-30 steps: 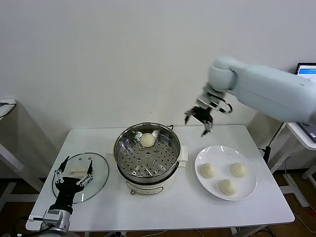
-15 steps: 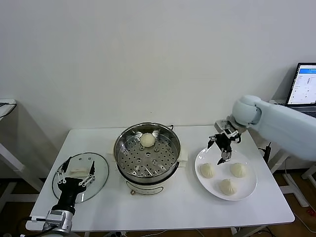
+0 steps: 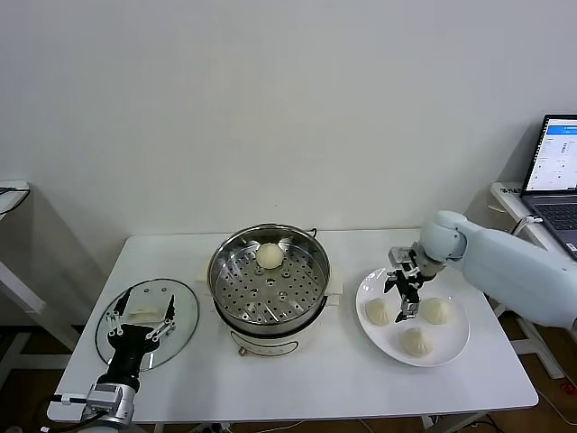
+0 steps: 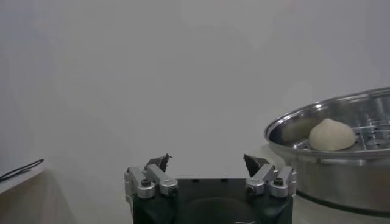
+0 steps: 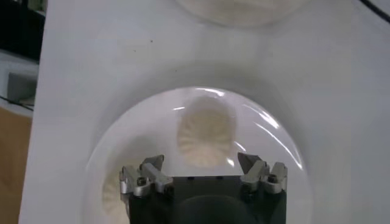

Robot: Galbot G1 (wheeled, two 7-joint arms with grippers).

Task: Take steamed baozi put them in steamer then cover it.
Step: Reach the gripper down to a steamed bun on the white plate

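The steamer (image 3: 270,290) stands mid-table with one steamed baozi (image 3: 269,256) on its perforated tray. Three more baozi lie on the white plate (image 3: 453,341) to the right: one on the left (image 3: 378,312), one on the right (image 3: 435,310), one at the front (image 3: 416,341). My right gripper (image 3: 404,294) hangs open low over the plate, between the left and right buns. In the right wrist view a baozi (image 5: 205,137) lies just ahead of the open right gripper (image 5: 203,165). My left gripper (image 3: 137,323) stays open over the glass lid (image 3: 180,302); its wrist view shows the steamer (image 4: 341,161) and the baozi (image 4: 331,134) inside.
The lid lies flat at the table's front left with its white handle (image 3: 140,313) under the left gripper. A laptop (image 3: 552,162) stands on a side table at the far right. The white table (image 3: 306,383) has bare surface in front of the steamer.
My right arm swung from high between the steamer and the plate to the right and came down over the plate. The left arm barely moved; both grippers stayed open.
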